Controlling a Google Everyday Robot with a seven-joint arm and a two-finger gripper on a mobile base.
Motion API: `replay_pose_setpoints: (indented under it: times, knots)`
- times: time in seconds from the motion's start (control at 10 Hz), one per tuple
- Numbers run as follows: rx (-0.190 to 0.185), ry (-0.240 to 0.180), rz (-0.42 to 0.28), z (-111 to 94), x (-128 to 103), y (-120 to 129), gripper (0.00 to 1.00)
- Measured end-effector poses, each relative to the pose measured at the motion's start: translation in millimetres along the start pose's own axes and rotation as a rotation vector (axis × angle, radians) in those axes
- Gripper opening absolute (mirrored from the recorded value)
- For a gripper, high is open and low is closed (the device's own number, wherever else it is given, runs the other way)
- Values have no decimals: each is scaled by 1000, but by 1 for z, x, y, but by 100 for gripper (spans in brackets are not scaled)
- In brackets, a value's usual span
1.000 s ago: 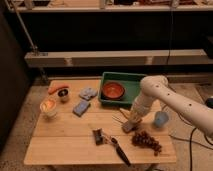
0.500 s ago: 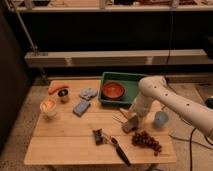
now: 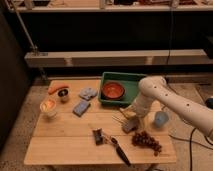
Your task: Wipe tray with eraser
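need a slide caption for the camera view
Robot's claw poised at the eraser on the wooden table, just in front of the green tray holding a red bowl.

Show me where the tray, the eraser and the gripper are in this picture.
tray (image 3: pixel 122 74), camera view, its back rim.
eraser (image 3: pixel 130 126), camera view, its top face.
gripper (image 3: pixel 126 115), camera view, its tip, close beside the eraser.

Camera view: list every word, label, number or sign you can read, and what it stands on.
No readable text anywhere: none shows on the green tray, orange-red bowl, eraser or blue sponge. The gripper, low over the eraser in front of the tray, bears no legible marking.
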Motion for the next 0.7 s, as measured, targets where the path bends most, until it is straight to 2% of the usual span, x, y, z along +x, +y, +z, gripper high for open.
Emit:
replay_pose_setpoints:
  times: [0.7]
  knots:
    - [23,-14,-18,5,3,-3,80]
